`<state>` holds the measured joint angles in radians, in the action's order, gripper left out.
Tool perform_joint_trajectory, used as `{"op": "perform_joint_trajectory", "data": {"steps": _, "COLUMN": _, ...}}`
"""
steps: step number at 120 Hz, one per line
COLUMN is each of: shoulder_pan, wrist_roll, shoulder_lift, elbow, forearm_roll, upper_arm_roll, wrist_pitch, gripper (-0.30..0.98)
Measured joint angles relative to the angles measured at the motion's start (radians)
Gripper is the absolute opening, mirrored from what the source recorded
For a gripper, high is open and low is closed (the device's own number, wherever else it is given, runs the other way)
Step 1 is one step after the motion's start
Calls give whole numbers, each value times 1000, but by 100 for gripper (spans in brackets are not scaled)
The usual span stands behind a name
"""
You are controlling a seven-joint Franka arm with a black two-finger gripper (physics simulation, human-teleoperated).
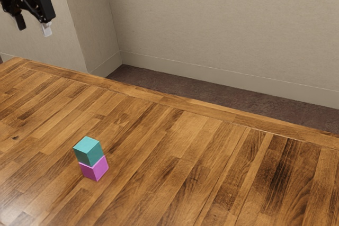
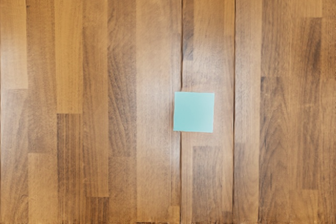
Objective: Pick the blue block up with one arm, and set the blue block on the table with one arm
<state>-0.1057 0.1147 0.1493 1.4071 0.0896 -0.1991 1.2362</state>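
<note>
My gripper [image 1: 34, 25] open, empty; blue block [image 1: 88, 151] well below it, atop pink block [image 1: 95, 168]. Grasp, lift, placing on table [image 1: 175, 183] all remain.

A hand could pass all round the blue block [image 1: 88, 151] — beneath, the pink block [image 1: 96, 169] bars the way.

A pink block [image 1: 96, 170] stands apart from beige walls [image 1: 222, 25] and dark floor [image 1: 169, 84].

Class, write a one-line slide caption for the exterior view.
Blue block stacked on a pink block on a wooden table, the open hand raised above.
</note>
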Motion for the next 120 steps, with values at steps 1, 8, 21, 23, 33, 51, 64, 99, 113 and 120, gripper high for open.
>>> {"op": "perform_joint_trajectory", "data": {"steps": 1, "shoulder_pan": -1, "wrist_roll": 1, "shoulder_lift": -2, "elbow": 0, "forearm_roll": -1, "upper_arm_roll": 0, "wrist_pitch": 0, "gripper": 69}}
{"op": "perform_joint_trajectory", "data": {"steps": 8, "shoulder_pan": -14, "wrist_roll": 9, "shoulder_lift": -9, "elbow": 1, "forearm_roll": 0, "upper_arm_roll": 1, "wrist_pitch": -2, "gripper": 69}}
{"op": "perform_joint_trajectory", "data": {"steps": 21, "shoulder_pan": -30, "wrist_roll": 20, "shoulder_lift": -22, "elbow": 28, "forearm_roll": 0, "upper_arm_roll": -1, "wrist_pitch": 6, "gripper": 69}}
{"op": "perform_joint_trajectory", "data": {"steps": 23, "shoulder_pan": -30, "wrist_roll": 22, "shoulder_lift": -21, "elbow": 52, "forearm_roll": 0, "upper_arm_roll": -3, "wrist_pitch": 16, "gripper": 69}}
{"op": "perform_joint_trajectory", "data": {"steps": 33, "shoulder_pan": -20, "wrist_roll": 30, "shoulder_lift": -3, "elbow": 213, "forearm_roll": 1, "upper_arm_roll": -13, "wrist_pitch": 108, "gripper": 69}}
{"op": "perform_joint_trajectory", "data": {"steps": 51, "shoulder_pan": -17, "wrist_roll": 41, "shoulder_lift": 90, "elbow": 436, "forearm_roll": 4, "upper_arm_roll": -14, "wrist_pitch": 258, "gripper": 69}}
{"op": "perform_joint_trajectory", "data": {"steps": 64, "shoulder_pan": 1, "wrist_roll": 45, "shoulder_lift": 129, "elbow": 550, "forearm_roll": 5, "upper_arm_roll": -14, "wrist_pitch": 334, "gripper": 69}}
{"op": "perform_joint_trajectory", "data": {"steps": 99, "shoulder_pan": 36, "wrist_roll": 45, "shoulder_lift": 184, "elbow": 856, "forearm_roll": 39, "upper_arm_roll": -5, "wrist_pitch": 597, "gripper": 69}}
{"op": "perform_joint_trajectory", "data": {"steps": 113, "shoulder_pan": 36, "wrist_roll": 45, "shoulder_lift": 151, "elbow": 891, "forearm_roll": 51, "upper_arm_roll": -4, "wrist_pitch": 689, "gripper": 69}}
{"op": "perform_joint_trajectory", "data": {"steps": 120, "shoulder_pan": 35, "wrist_roll": 45, "shoulder_lift": 138, "elbow": 914, "forearm_roll": 53, "upper_arm_roll": -4, "wrist_pitch": 730, "gripper": 69}}
